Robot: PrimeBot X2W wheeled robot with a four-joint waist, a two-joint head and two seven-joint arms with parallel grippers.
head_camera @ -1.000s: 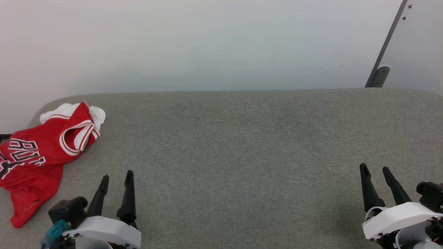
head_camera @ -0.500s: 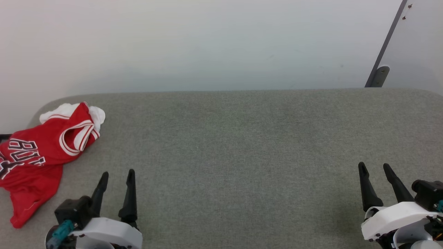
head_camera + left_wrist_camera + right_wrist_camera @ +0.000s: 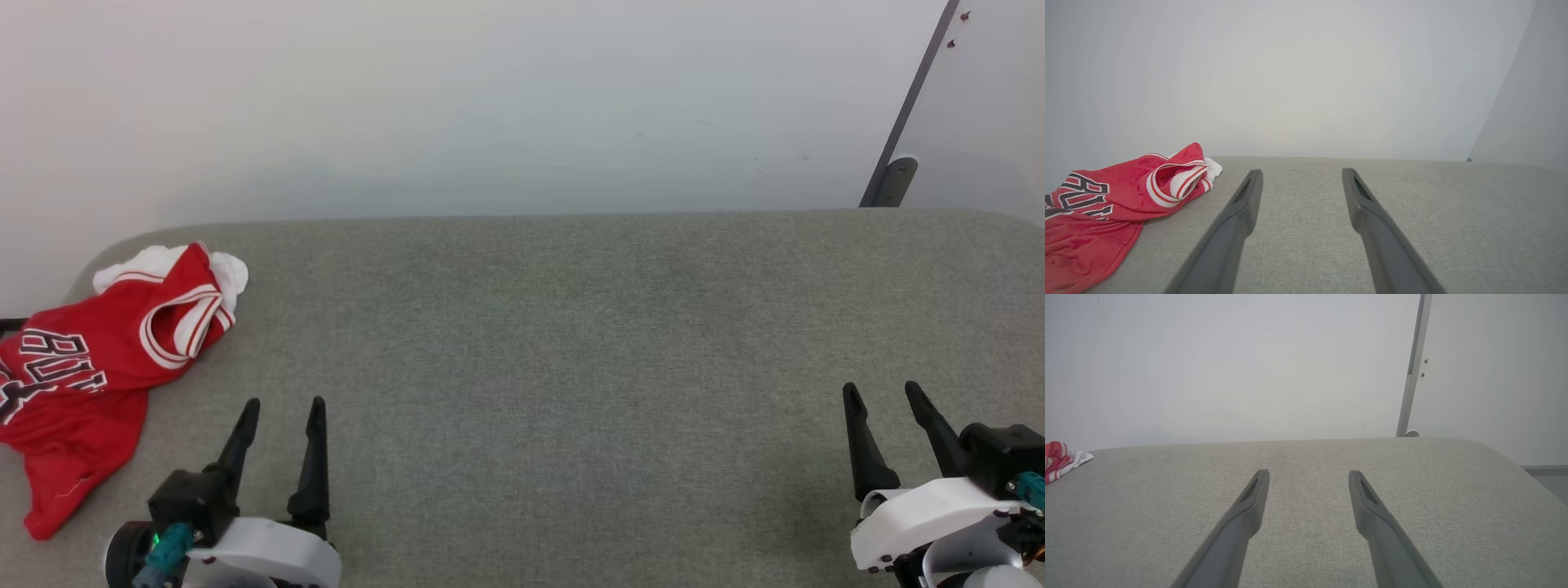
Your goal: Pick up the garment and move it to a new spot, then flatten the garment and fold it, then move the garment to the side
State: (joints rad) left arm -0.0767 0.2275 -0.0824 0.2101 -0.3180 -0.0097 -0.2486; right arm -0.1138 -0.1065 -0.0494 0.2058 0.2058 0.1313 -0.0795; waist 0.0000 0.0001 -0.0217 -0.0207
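The garment [image 3: 90,367], a red jersey with some white fabric, striped trim and black lettering, lies crumpled at the far left of the grey padded table [image 3: 571,327]. It shows again in the left wrist view [image 3: 1106,204], and a corner of it at the left edge of the right wrist view [image 3: 1059,459]. My left gripper [image 3: 282,404] stands open near the front edge, just right of the garment and apart from it, with nothing between its fingers [image 3: 1300,173]. My right gripper [image 3: 882,388] is open and empty at the lower right [image 3: 1308,473].
A pale wall rises behind the table. A grey metal post [image 3: 906,122] with a bracket stands at the back right. The table's corners are rounded, and the garment hangs near the left edge.
The left gripper has shifted slightly right and turned a little; the right gripper has edged slightly too. The garment has not moved.
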